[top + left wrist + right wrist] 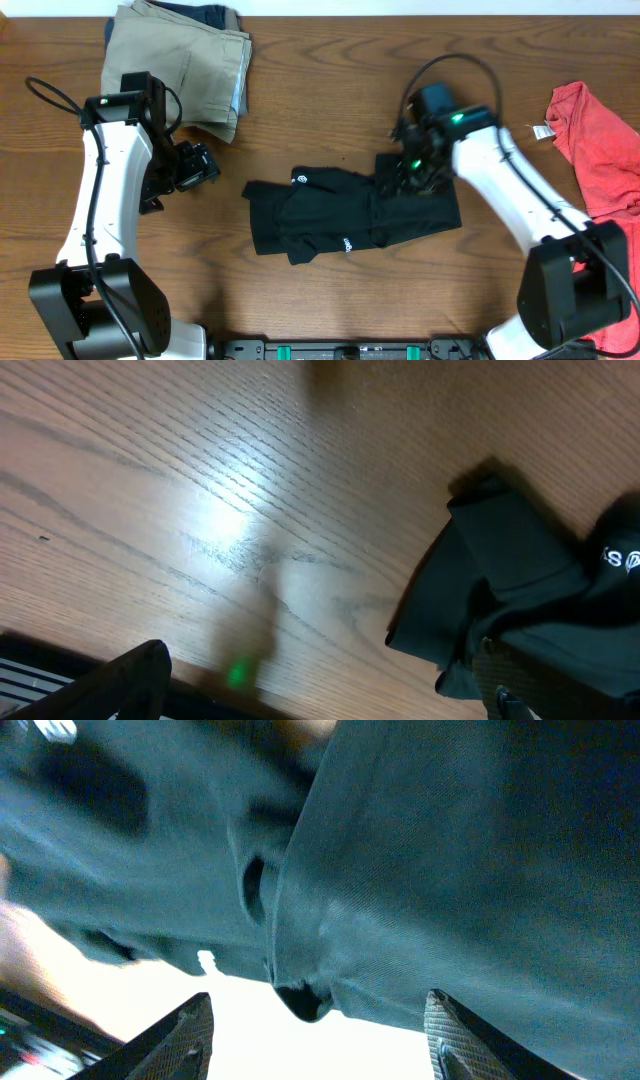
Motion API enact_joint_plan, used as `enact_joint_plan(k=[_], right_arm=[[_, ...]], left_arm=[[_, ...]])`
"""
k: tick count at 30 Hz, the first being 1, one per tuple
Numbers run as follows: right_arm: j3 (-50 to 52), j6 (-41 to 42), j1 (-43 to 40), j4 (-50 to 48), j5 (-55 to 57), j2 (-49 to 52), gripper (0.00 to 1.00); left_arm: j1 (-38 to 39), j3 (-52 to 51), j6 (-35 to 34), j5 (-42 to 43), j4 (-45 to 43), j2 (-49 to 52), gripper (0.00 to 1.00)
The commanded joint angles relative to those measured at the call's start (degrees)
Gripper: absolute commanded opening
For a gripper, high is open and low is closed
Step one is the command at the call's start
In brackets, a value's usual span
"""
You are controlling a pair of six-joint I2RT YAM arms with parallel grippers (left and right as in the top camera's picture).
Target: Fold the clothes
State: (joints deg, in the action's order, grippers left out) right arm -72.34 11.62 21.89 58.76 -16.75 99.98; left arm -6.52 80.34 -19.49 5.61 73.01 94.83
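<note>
The clothes [350, 210], a black garment with small white logo marks, lie crumpled in a wide band across the middle of the table. My right gripper [400, 175] hovers at the garment's upper right edge. In the right wrist view it is open [320, 1040], with the black fabric [450, 850] just beyond its fingertips and nothing between them. My left gripper [200, 165] is open over bare wood, a short way left of the garment. The left wrist view shows that gripper [320, 700] spread wide, with the garment's left end [530, 590] ahead on the right.
Khaki-tan trousers [185, 65] lie folded at the back left, right behind my left arm. A red shirt [600, 140] with a white tag sits at the right edge. The wooden table [300, 90] shows between them.
</note>
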Motion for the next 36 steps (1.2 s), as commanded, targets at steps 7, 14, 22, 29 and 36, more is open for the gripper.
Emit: enact_joint_plan(k=[7, 14, 22, 29, 36], right_arm=[[6.1, 2.8, 11.4, -5.6, 15.0, 0.0, 0.53], [6.1, 5.2, 13.5, -7.1, 20.0, 0.1, 0.45], [6.5, 5.6, 13.5, -8.8, 19.6, 1.3, 0.38], [6.5, 5.7, 14.1, -9.3, 18.5, 1.9, 0.15], [4.7, 6.9, 13.7, -5.8, 18.4, 1.9, 0.01]], left_arm=[[0.1, -0.3, 0.3, -0.1, 0.1, 0.3, 0.98], [0.1, -0.3, 0.3, -0.1, 0.1, 0.3, 0.98], [0.1, -0.3, 0.3, -0.1, 0.1, 0.3, 0.98], [0.1, -0.3, 0.3, -0.1, 0.1, 0.3, 0.98], [0.1, -0.3, 0.3, -0.1, 0.1, 0.3, 0.98]])
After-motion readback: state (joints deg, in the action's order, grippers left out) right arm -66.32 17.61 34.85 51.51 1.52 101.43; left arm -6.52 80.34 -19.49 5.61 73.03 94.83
